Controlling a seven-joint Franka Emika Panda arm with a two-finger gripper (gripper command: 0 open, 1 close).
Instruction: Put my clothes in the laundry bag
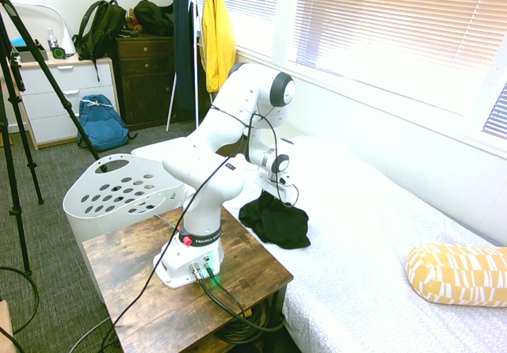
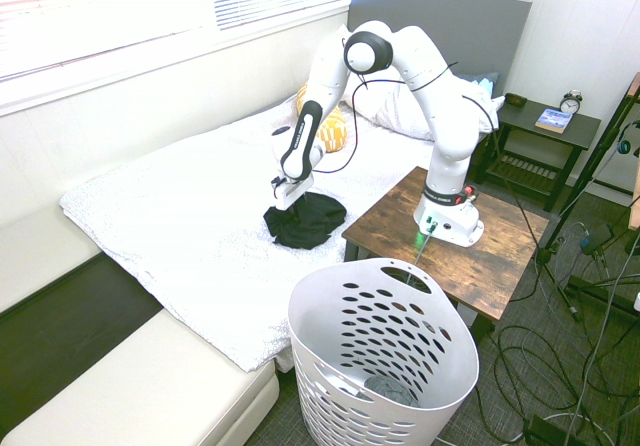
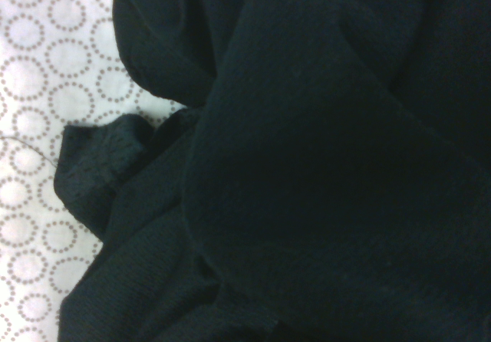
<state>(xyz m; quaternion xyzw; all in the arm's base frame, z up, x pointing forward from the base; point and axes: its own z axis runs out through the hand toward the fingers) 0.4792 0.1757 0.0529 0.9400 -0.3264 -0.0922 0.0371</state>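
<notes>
- White robot gripper (image 2: 287, 202), lowered onto the garment's left part in the second exterior view; whether spread or pinching cannot be told.
- Soft black fabric garment (image 2: 308, 222), heaped on white patterned bedding (image 2: 170, 226), far left of the white plastic holed laundry basket (image 2: 335, 401).
- Handling, judged: light, limp, not fragile; likely to trail. Best hold: a deep pinch of the raised central fold, avoiding the bedding.
</notes>
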